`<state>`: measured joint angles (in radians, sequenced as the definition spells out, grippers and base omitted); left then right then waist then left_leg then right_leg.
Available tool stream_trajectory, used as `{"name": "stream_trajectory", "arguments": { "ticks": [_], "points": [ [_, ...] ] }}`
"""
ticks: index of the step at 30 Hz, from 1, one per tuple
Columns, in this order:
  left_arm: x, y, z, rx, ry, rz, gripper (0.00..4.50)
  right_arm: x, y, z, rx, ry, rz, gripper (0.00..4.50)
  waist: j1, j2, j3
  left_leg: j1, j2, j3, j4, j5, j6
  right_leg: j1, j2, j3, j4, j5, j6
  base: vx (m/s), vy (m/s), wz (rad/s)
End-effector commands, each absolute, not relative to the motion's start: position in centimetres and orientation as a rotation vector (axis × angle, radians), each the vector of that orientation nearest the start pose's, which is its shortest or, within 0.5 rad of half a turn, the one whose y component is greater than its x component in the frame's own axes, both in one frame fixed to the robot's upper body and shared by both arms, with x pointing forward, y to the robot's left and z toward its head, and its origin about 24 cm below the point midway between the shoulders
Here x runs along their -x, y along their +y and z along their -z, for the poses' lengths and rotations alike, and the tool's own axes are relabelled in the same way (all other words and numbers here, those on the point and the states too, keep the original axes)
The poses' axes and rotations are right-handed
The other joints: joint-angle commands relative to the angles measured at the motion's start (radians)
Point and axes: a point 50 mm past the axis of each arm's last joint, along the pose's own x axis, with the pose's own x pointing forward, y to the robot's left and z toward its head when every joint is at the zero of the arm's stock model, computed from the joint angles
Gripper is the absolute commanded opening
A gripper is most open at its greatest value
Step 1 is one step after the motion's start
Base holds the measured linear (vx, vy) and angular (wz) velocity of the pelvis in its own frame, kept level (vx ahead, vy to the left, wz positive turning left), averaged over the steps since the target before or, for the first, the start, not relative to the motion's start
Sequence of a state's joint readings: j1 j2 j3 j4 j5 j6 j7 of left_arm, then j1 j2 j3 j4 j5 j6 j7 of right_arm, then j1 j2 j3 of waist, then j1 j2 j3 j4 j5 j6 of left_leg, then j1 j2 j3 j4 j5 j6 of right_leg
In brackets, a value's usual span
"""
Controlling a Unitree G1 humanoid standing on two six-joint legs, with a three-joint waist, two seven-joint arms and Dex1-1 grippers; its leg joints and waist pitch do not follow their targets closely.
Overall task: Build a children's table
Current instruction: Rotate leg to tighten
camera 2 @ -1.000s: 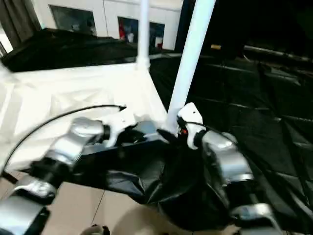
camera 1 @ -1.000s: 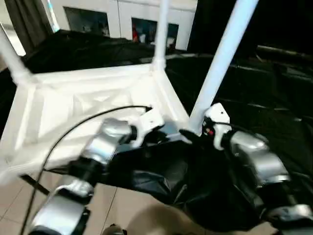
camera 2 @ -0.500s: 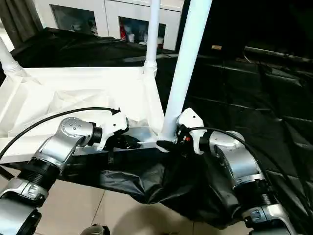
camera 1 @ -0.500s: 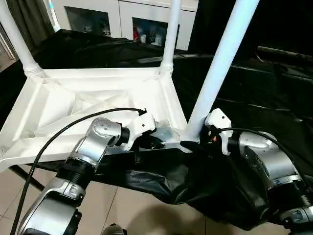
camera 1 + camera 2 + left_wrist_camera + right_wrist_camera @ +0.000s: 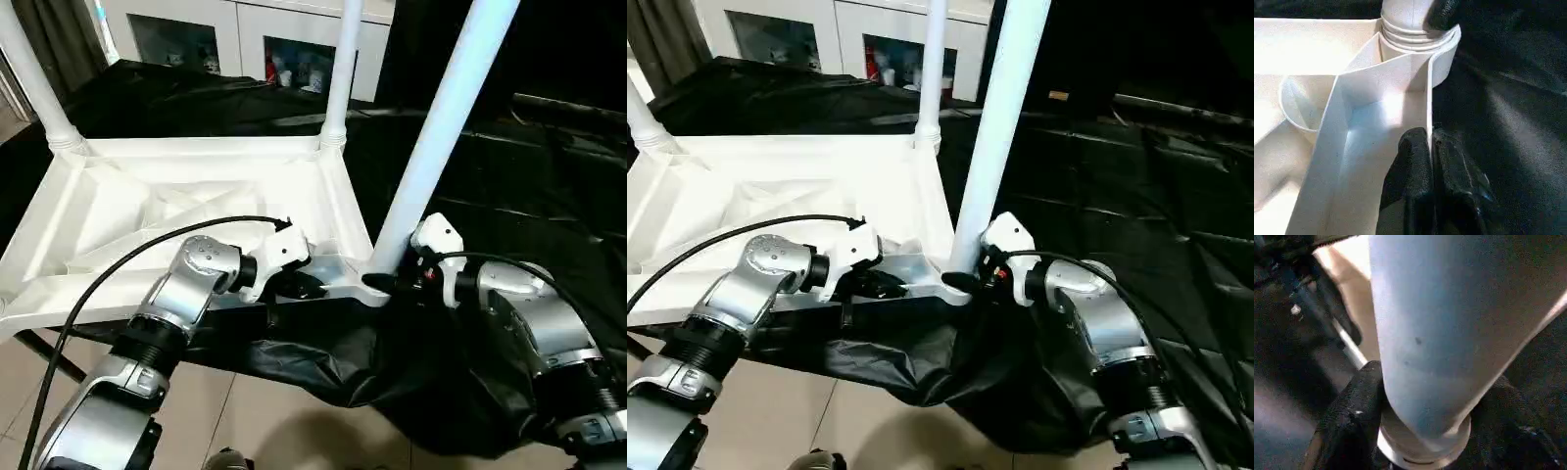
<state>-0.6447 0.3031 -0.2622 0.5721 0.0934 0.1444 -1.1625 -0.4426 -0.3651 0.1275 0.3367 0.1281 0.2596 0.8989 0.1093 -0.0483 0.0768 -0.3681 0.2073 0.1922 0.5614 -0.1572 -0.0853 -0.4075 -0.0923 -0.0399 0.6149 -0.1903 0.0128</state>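
We are pinching the near rim of the upturned table top (image 5: 186, 211) with our left end effector (image 5: 1430, 161), fingers closed on the wall. Our right end effector (image 5: 1425, 431) is clasping the base of the near-right leg (image 5: 431, 127), standing in its corner socket, over black sheeting (image 5: 509, 186).

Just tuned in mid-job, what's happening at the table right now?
The white tabletop lies upside down on black sheeting, with three legs standing in its corner sockets. The left gripper is pinched shut on the top's near edge wall, steadying it. The right gripper has its fingers on either side of the base of the near right leg, right where it enters its socket.
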Motion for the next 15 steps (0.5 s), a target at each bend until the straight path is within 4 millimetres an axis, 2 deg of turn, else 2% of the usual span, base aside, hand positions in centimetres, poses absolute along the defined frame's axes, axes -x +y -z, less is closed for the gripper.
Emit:
{"name": "stream_trajectory", "arguments": {
  "ticks": [1, 2, 6, 8, 10, 12, 15],
  "points": [
    [-32.8, 9.1, -6.3, -0.384, 0.361, 1.298, 0.0, -31.5, -14.7, -4.6, 0.145, 0.367, -0.831, 2.14, 0.002, -0.009, -0.059, 0.006, 0.016, -0.007, -0.059, -0.212, 0.048, 0.045, -0.044, 0.029, -0.075, -0.196, -0.214, 0.0, 0.0, 0.0],
    [-32.8, 9.0, -6.3, -0.384, 0.361, 1.29, 0.0, -31.5, -14.7, -4.4, 0.138, 0.37, -0.82, 2.14, 0.0, -0.008, -0.058, 0.01, 0.017, -0.008, -0.062, -0.236, 0.035, 0.042, -0.046, 0.03, -0.082, -0.246, -0.2, 0.0, 0.0, 0.0],
    [-33.6, 7.5, -6.0, -0.371, 0.367, 1.19, 0.0, -31.5, -12.8, -3.5, 0.074, 0.378, -0.733, 2.09, -0.001, -0.004, -0.055, 0.015, 0.018, -0.01, -0.067, -0.286, 0.014, 0.034, -0.045, 0.032, -0.092, -0.32, -0.172, 0.0, 0.0, 0.0],
    [-34.5, 4.9, -5.7, -0.332, 0.391, 1.012, 0.0, -32.3, -10.5, -2.5, -0.033, 0.402, -0.503, 2.06, -0.003, -0.001, -0.054, 0.017, 0.017, -0.014, -0.072, -0.313, -0.009, 0.032, -0.047, 0.031, -0.096, -0.361, -0.162, 0.0, 0.0, 0.0],
    [-34.5, 4.6, -5.7, -0.329, 0.393, 0.994, 0.0, -32.5, -10.2, -2.4, -0.054, 0.409, -0.46, 2.05, -0.007, -0.001, -0.055, 0.017, 0.014, -0.015, -0.073, -0.325, -0.023, 0.031, -0.046, 0.031, -0.099, -0.383, -0.155, 0.0, 0.0, 0.0],
    [-34.4, 3.0, -5.5, -0.333, 0.393, 0.954, 0.0, -33.1, -8.8, -2.2, -0.135, 0.437, -0.353, 2.05, -0.007, 0.0, -0.056, 0.017, 0.014, -0.015, -0.073, -0.326, -0.017, 0.031, -0.047, 0.032, -0.099, -0.372, -0.15, 0.0, 0.0, 0.0],
    [-34.1, 1.9, -5.6, -0.338, 0.385, 0.974, 0.0, -33.3, -7.9, -2.5, -0.128, 0.421, -0.358, 2.05, -0.005, -0.001, -0.055, 0.016, 0.011, -0.014, -0.073, -0.34, -0.002, 0.028, -0.044, 0.031, -0.107, -0.373, -0.122, 0.0, 0.0, 0.0]
  ]
}}
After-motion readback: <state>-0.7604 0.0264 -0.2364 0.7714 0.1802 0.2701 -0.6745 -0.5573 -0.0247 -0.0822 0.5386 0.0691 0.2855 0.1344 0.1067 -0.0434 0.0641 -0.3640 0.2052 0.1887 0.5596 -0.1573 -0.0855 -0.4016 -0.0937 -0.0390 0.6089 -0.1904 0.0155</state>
